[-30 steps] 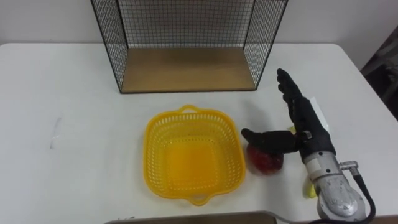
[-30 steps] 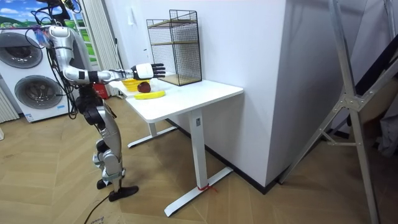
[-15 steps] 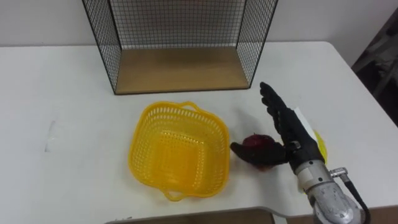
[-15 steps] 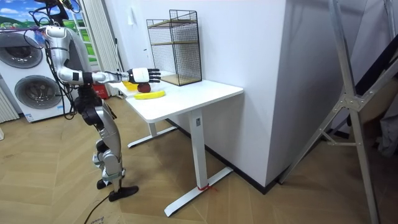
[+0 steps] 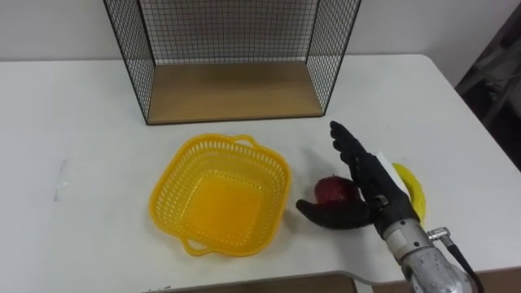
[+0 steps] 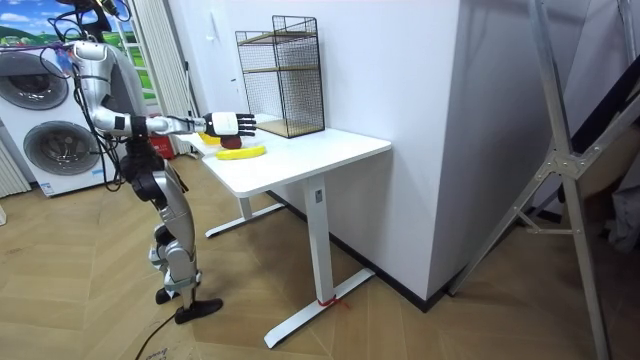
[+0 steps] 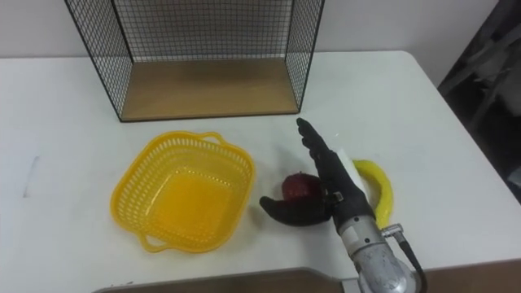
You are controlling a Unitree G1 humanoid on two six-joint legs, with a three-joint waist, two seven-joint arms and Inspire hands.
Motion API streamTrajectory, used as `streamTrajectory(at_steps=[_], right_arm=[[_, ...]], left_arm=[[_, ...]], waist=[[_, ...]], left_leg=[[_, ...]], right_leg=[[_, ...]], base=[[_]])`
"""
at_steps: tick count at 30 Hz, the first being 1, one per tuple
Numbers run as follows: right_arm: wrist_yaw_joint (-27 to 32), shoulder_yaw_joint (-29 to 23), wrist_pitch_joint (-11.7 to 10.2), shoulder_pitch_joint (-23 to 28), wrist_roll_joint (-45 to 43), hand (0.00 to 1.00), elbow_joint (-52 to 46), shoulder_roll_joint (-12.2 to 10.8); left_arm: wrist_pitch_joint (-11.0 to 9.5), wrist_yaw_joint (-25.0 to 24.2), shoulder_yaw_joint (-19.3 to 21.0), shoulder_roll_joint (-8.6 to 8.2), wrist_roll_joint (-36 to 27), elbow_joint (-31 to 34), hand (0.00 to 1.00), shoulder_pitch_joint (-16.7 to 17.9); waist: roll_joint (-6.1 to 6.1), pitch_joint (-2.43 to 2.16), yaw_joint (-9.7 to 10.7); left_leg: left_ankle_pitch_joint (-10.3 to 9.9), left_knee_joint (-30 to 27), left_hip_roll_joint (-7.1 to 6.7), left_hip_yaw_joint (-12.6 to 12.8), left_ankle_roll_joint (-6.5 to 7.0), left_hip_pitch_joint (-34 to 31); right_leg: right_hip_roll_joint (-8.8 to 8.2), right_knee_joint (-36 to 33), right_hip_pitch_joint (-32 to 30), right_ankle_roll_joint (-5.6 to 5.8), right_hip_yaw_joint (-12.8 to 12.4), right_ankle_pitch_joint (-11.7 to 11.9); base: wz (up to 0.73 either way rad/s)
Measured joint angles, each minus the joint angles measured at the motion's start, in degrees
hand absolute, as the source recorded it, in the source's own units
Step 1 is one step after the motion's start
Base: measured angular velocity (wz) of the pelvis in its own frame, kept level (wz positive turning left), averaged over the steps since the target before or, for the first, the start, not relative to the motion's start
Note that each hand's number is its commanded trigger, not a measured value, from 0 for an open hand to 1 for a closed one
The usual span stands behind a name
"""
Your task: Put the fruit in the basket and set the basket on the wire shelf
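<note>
A dark red apple [image 5: 334, 191] [image 7: 300, 186] lies on the white table, just right of the empty yellow basket [image 5: 218, 194] [image 7: 183, 191]. My right hand [image 5: 365, 177] [image 7: 329, 174] hovers over the apple's right side, fingers straight and pointing away, thumb spread below the fruit near the front; it is open and grips nothing. A yellow banana [image 5: 409, 190] [image 7: 377, 189] rests to the right of the hand, partly hidden by the wrist. The black wire shelf [image 5: 232, 57] [image 7: 203, 57] with a wooden floor stands behind the basket. In the room view the right hand [image 6: 232, 123] reaches over the table.
The white table [image 5: 65, 122] spreads wide to the left, its right edge [image 5: 480, 130] close to the banana. In the room view a washing machine [image 6: 45, 120] stands behind the robot, which stands at the table's long front side.
The camera has shifted, sliding the whole scene. My right hand has moved nearer and lower around the apple, staying open; the basket has slid a little away from the apple, to the left.
</note>
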State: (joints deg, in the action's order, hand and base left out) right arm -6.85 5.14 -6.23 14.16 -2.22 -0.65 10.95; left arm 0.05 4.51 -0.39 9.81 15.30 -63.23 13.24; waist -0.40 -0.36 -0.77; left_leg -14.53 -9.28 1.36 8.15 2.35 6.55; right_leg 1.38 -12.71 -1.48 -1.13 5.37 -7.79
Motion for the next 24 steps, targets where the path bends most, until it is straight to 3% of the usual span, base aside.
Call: streamTrajectory(at_steps=[9, 17, 18, 20, 24], right_arm=[[-1.4, 0.5, 0.0, 2.2, 0.0, 0.0, 1.0, -0.2], [-1.2, 0.5, -0.1, 2.7, -0.4, 0.0, 1.0, -0.3], [-1.2, 0.5, -0.1, 2.8, -1.1, 0.08, 1.0, -0.4], [-1.0, 0.5, -0.2, 2.8, -3.0, 1.0, 1.0, -0.7], [1.4, 0.5, -0.8, 2.7, -5.0, 1.0, 1.9, -1.2]], left_arm=[[-0.1, 0.3, -0.4, 0.01, 0.0, -0.9, 0.0, -0.4], [-0.1, -0.1, -0.3, 0.0, 0.0, -0.2, 0.0, -0.4], [-0.1, -0.1, -0.3, 0.0, 0.0, -0.1, 0.0, -0.2], [-0.1, -0.1, -0.3, 0.0, 0.0, 0.4, 0.0, 0.0], [-0.2, 0.2, -0.4, 0.0, 0.0, 0.6, 0.0, 0.0]], waist=[[0.19, 0.2, 0.4], [-0.07, 0.09, 0.5], [-0.09, 0.07, 0.5], [-0.17, 0.02, 0.5], [-0.51, -0.18, 0.5]], left_leg=[[0.0, 0.1, 0.02, 0.2, 0.0, -0.1], [0.0, 0.0, 0.0, 0.0, 0.0, -0.1], [0.0, 0.0, 0.0, 0.0, 0.0, -0.1], [0.0, 0.0, 0.01, 0.0, 0.0, -0.1], [0.0, -0.1, -0.01, -0.2, 0.0, -0.1]], right_leg=[[0.03, 0.0, -0.2, 0.0, -0.1, 0.0], [-0.01, 0.2, -0.1, 0.0, 0.0, 0.0], [0.0, 0.2, -0.1, 0.0, 0.0, 0.0], [-0.01, 0.2, -0.1, 0.0, 0.1, 0.0], [-0.07, 0.2, 0.1, 0.0, 0.4, 0.0]], base=[[-0.01], [0.0], [0.0], [0.0], [0.03]])
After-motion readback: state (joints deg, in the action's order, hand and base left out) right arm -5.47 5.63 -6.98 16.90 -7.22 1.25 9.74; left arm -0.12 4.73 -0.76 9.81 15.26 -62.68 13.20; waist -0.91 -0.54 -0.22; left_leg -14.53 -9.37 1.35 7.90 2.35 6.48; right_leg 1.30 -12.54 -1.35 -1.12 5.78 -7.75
